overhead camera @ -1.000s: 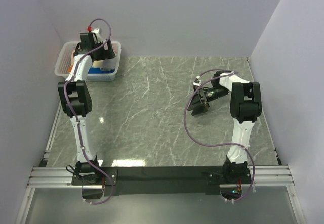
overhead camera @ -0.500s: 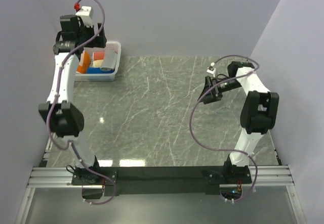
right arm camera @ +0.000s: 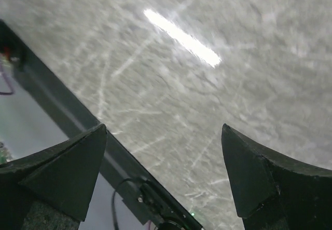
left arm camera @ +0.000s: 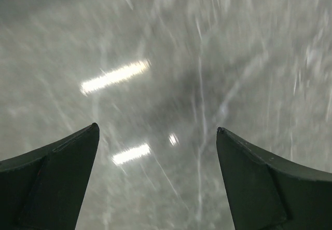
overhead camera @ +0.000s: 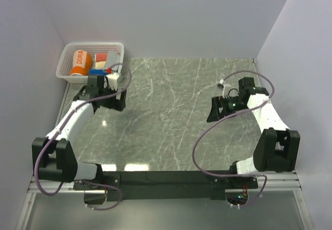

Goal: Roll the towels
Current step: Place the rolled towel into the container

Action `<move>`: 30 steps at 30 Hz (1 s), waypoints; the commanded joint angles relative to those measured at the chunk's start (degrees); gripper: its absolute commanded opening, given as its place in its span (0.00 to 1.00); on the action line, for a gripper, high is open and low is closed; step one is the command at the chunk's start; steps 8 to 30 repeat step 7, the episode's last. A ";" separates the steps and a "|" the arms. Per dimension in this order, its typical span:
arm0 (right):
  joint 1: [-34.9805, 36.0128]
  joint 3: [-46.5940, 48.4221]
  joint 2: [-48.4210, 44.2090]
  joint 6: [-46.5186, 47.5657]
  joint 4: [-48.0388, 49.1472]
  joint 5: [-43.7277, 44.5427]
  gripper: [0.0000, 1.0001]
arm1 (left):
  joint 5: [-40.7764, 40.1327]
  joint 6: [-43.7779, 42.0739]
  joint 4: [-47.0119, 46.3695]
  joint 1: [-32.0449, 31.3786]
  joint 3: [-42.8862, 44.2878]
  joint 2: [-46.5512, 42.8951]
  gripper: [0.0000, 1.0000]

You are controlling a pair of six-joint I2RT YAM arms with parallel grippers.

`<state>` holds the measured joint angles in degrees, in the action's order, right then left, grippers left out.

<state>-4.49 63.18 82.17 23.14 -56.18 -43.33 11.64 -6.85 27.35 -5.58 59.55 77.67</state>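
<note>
Gaping left hand (left arm camera: 156,130), right hand (right arm camera: 164,127), orange towel (overhead camera: 80,63) in basket (overhead camera: 96,44)

Grey marble tabletop (overhead camera: 166,116), pale walls (overhead camera: 176,17)

Your white plastic mesh basket (overhead camera: 96,44) sits at the far left corner of the grey marble table (overhead camera: 166,116), with the rolled orange towel (overhead camera: 80,64) in its left end.

Robot lab cell — plain white walls (overhead camera: 171,17), marbled tabletop (overhead camera: 166,116), aluminium mounting rail (overhead camera: 52,181) along near edge.
</note>
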 commanded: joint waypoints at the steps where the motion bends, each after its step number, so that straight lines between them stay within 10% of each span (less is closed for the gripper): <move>1: 0.01 -5.67 -3.33 -1.34 7.75 5.27 0.97 | -0.48 -0.36 -4.06 -1.27 -5.13 -6.99 0.99; 30: 0.10 -7.45 -5.97 -2.21 9.78 6.24 0.97 | -0.91 0.26 -4.77 -1.71 -10.51 -10.96 1.00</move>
